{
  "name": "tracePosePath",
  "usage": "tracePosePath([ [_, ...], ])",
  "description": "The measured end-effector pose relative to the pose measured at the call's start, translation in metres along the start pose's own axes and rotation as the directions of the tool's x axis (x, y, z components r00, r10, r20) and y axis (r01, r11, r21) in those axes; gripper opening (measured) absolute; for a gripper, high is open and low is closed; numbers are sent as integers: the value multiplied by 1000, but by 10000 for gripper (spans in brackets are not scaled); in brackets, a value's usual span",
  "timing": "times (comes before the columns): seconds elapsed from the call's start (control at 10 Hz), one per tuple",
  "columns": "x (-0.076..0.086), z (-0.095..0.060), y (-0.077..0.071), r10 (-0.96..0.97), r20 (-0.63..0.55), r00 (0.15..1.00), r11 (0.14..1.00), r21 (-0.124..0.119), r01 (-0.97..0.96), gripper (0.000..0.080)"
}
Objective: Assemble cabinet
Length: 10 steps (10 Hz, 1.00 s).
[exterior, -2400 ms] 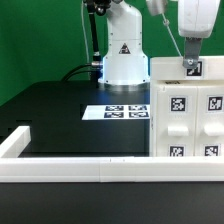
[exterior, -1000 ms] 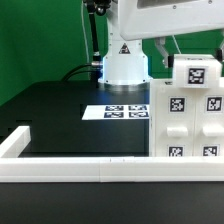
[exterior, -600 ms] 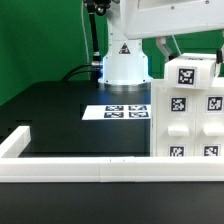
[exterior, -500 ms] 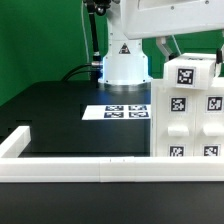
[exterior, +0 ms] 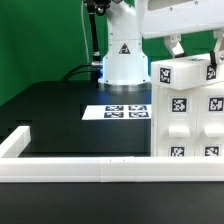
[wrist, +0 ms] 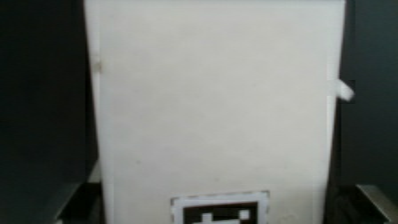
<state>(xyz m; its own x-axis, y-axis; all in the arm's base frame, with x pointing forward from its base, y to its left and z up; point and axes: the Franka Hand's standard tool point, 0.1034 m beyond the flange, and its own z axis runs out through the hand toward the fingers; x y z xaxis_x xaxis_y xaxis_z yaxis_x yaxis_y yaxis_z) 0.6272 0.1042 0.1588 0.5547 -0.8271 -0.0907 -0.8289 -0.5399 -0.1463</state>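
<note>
Cabinet: the cabinet (exterior: 190, 115) stands at the exterior view's right, on the near part of the black surface (exterior: 60, 110), its two tall tagged doors facing the camera; its right side runs out of frame.
Upper panel: a white tagged piece (exterior: 185, 72) sits at the cabinet's top, a little tilted, so it seems not fully seated; whether it rests on the body or is carried, I cannot tell.
Gripper: the gripper (exterior: 195, 45) hangs just above that piece, its fingers (exterior: 176, 46) spread wide to either side of it; in the wrist view the dark finger tips (wrist: 71, 200) flank a broad white panel (wrist: 214, 100) bearing a tag. Spread around it, but a firm hold is not certain.
Marker board: the marker board (exterior: 112, 111) lies flat in the middle of the surface, just left of the cabinet.
Border rail: a low white rail (exterior: 70, 166) runs along the near edge and turns back at the left.
Robot base: the white base (exterior: 122, 55) stands at the far side before the green backdrop.
Progress: judged well along; the body stands assembled, and the top piece looks to be the part in hand.
Left to do: likely squaring and seating that piece, then drawing the gripper clear.
</note>
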Motion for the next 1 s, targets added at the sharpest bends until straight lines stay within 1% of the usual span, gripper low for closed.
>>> tracePosePath([
  [0.3,0,0,-1,174,3,985,985,7,-174,550],
  [0.4,1,0,-2,262,6,965,965,22,-262,550],
  [0.5,0,1,1,400,16,916,915,50,-400,550],
  [0.6,0,1,1,489,26,872,869,72,-490,550],
  [0.8,0,2,1,661,51,749,740,121,-661,550],
  [0.9,1,2,-1,733,70,676,664,140,-734,550],
  [1.0,1,2,-1,737,74,672,660,139,-739,550],
])
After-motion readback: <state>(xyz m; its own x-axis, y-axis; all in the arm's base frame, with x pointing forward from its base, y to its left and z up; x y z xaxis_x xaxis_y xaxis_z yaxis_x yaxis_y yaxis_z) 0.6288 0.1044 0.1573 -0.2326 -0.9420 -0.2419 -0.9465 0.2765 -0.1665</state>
